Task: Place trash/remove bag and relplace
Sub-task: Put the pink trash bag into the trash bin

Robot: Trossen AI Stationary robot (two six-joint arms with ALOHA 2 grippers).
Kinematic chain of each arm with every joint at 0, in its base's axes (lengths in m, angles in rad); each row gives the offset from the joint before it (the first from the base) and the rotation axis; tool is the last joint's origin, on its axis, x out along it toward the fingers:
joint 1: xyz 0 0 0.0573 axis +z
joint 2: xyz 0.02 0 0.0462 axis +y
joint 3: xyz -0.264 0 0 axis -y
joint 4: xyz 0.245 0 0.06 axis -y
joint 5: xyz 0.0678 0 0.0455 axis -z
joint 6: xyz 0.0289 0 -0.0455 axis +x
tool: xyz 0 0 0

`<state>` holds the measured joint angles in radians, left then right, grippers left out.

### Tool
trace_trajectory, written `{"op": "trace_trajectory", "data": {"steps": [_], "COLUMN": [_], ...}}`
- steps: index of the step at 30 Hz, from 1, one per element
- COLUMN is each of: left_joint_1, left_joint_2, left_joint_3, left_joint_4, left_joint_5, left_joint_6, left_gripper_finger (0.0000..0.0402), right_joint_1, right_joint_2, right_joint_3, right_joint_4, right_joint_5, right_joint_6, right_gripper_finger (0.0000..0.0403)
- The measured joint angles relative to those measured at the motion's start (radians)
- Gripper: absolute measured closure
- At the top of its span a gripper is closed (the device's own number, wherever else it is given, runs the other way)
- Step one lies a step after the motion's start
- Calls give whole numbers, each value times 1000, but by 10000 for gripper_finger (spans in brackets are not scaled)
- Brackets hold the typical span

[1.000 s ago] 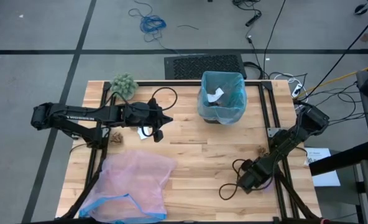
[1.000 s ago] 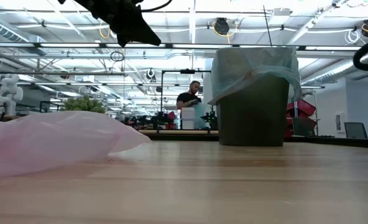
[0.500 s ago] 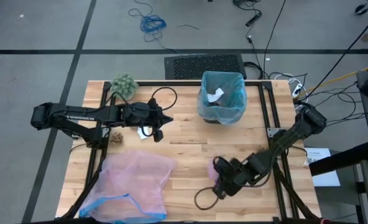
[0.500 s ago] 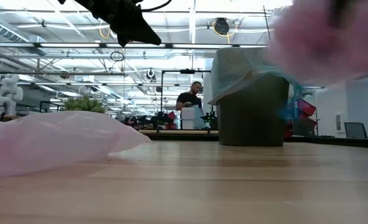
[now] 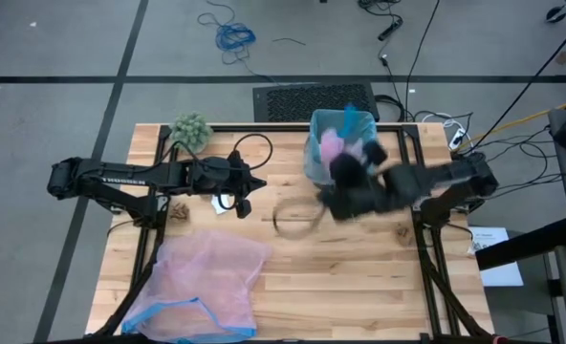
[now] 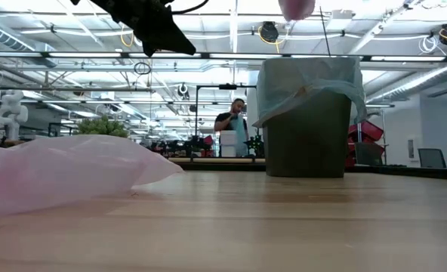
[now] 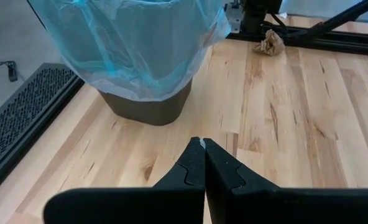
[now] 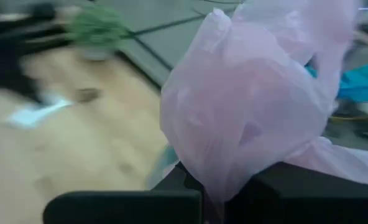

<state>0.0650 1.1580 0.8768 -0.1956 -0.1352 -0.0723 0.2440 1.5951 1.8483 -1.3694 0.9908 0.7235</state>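
**A:** Where is your right claw (image 5: 345,161)?

**B:** You have it over the near rim of the brown bin (image 5: 340,180), clamped on the pink wad (image 5: 333,145). The right wrist view shows the wad (image 8: 252,118) bulging up from between the closed fingers. In the low view it (image 6: 297,7) hangs above the bin (image 6: 308,132), clear of the rim.

**A:** And the bag?

**B:** The light-blue bag (image 5: 364,129) lines the bin, its edge folded down over the outside. From your left wrist view you see that blue plastic (image 7: 134,43) draped well down the bin's walls.

**A:** The left claw (image 5: 243,205)?

**B:** It sits well to the left of the bin above the desk (image 5: 359,258), fingers (image 7: 193,171) pressed together with nothing between them.

**A:** Other trash?

**B:** One brown scrap (image 5: 179,211) lies far left of the bin, by the left arm. Another brown scrap (image 5: 402,231) lies to the right of the bin, near the frame rail. A white paper piece (image 5: 223,202) lies just beside the left claw.

**A:** Anything else?

**B:** The pink bag with a blue rim (image 5: 206,282) is spread out at the desk's front left, and the fuzzy green ball (image 5: 191,128) rests at the back left corner, both well apart from the bin.
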Motion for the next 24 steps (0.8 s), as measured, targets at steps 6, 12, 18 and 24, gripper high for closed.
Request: {"op": "trace_trajectory", "data": {"steps": [6, 12, 18, 24], "left_joint_1": [0, 0, 0, 0], "left_joint_2": [0, 0, 0, 0], "left_joint_3": [0, 0, 0, 0], "left_joint_4": [0, -1, -1, -9], "left_joint_5": [0, 0, 0, 1], "left_joint_6": [0, 0, 0, 0], "left_gripper_finger": [401, 401, 401, 401], "right_joint_1": [-269, -529, -679, -675], "right_joint_2": [0, 2, 39, 68], "right_joint_3": [24, -62, -178, -218], "right_joint_4": [27, 102, 113, 107], "right_joint_5": [-155, -495, -853, -945], "right_joint_6": [-211, -362, -430, -484], "right_gripper_finger": [403, 403, 403, 354]}}
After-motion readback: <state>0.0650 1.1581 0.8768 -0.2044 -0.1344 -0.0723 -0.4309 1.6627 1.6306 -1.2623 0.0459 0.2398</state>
